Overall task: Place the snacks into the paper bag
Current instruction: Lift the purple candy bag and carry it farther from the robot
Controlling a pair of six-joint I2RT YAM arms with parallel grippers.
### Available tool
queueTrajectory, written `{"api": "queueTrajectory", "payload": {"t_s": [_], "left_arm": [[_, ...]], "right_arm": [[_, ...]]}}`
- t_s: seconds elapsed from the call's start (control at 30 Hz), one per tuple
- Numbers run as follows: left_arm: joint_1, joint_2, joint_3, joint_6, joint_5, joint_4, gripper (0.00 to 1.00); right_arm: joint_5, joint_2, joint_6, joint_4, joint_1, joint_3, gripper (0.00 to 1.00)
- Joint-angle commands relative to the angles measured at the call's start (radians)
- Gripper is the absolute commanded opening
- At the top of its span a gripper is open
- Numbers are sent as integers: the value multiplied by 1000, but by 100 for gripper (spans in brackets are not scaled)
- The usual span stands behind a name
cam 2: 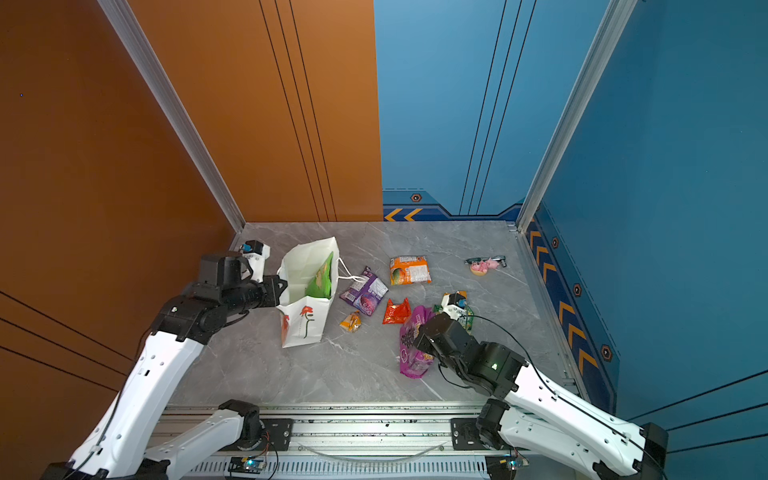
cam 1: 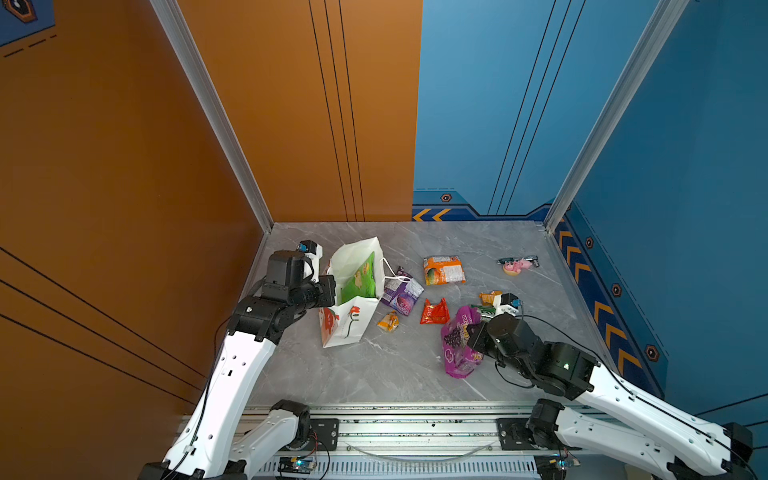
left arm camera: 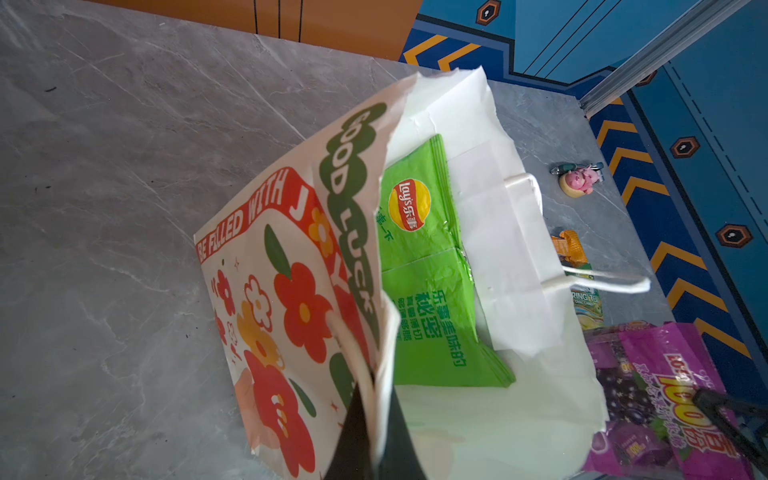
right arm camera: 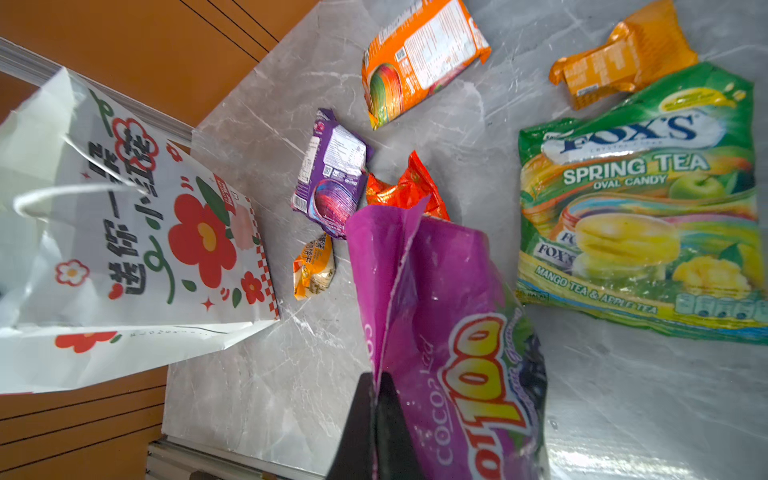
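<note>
Snacks lie mostly outside the paper bag (cam 1: pixel 348 322). Only the large green packet (left arm camera: pixel 428 270) stands inside it, leaning against one wall. The magenta packet (right arm camera: pixel 457 332) is the one being worked: the right tool (right arm camera: pixel 376 424) is clamped tight on its crumpled top edge, well apart from the bag. Whether its lower end is clear of the tabletop (cam 1: pixel 374 374) cannot be told.

Between that packet and the bag lie the small orange-yellow packet (cam 1: pixel 388 322), the red packet (cam 1: pixel 434 311) and the purple packet (cam 1: pixel 402 296), the last just beside the bag's loose cord handle. Farther from the bag sit the orange packet (cam 1: pixel 444 270), the green-yellow packet (right arm camera: pixel 640 208) and a second small orange one (right arm camera: pixel 623 54). The pink figurine (cam 1: pixel 515 266) is farthest off and is no snack.

The left tool (left arm camera: pixel 368 432) pinches the bag's rim on the side away from the snacks, holding the mouth open.

The step appears to be carrying the magenta packet into the bag. Done well, the packet rises until its hanging end clears both the small packets and the rim. It then travels over the mouth and goes down narrow end first into the gap beside the green packet. The left tool should hold the rim spread, since the bag leans and could tip. Release is safest once most of the packet sits below the rim.
</note>
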Motion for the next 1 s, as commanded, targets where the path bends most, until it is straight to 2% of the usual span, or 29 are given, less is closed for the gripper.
{"api": "queueTrajectory", "payload": {"t_s": [0.0,0.57,0.97], "left_arm": [[-21,-3,41,17,24,-3,0],[-75,11,53,2,-26,-4,0],[-88,22,56,2,-59,-17,0]], "right_arm": [[46,4,-56,15,-17,76,0],[71,124,-142,50,-72,267,0],[94,178,-194,77,-96,343,0]]}}
